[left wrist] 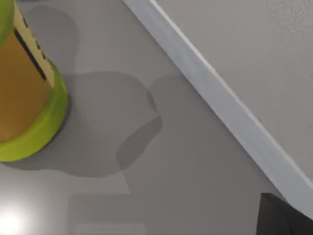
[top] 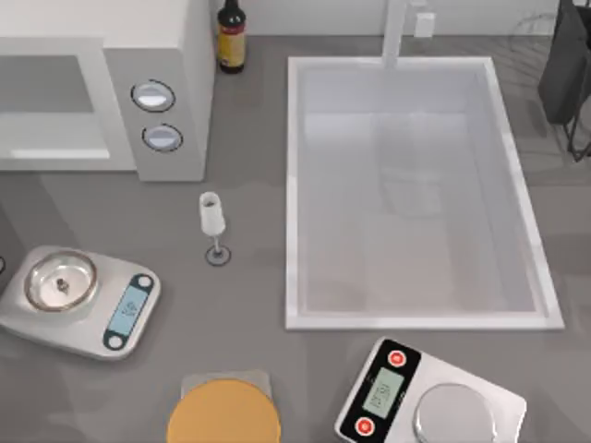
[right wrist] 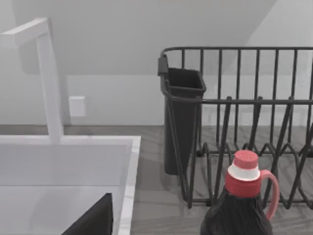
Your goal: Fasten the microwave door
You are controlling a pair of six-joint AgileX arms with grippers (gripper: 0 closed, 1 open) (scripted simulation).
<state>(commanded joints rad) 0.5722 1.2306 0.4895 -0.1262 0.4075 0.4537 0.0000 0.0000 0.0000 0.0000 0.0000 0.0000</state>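
Note:
The microwave [top: 175, 55] stands at the table's back left, a large white box with two round dials [top: 152, 95] on its pale strip. To the left of that strip is the microwave's open cavity, white-framed with a grey inside. The door stands open, out of view. A dark finger tip [left wrist: 286, 215] of my left gripper pokes into the left wrist view over bare grey table. A dark finger tip [right wrist: 93, 220] of my right gripper shows in the right wrist view above the sink's corner.
A white sink [top: 416, 318] fills the middle right, with a black dish rack [right wrist: 234, 122] to the right of it. On the table are a dark bottle [top: 231, 37], a small glass [top: 213, 221], two scales [top: 111, 318] [top: 434, 397], an orange disc [top: 223, 420], a yellow-green container [left wrist: 24, 88] and a red-capped jug [right wrist: 242, 205].

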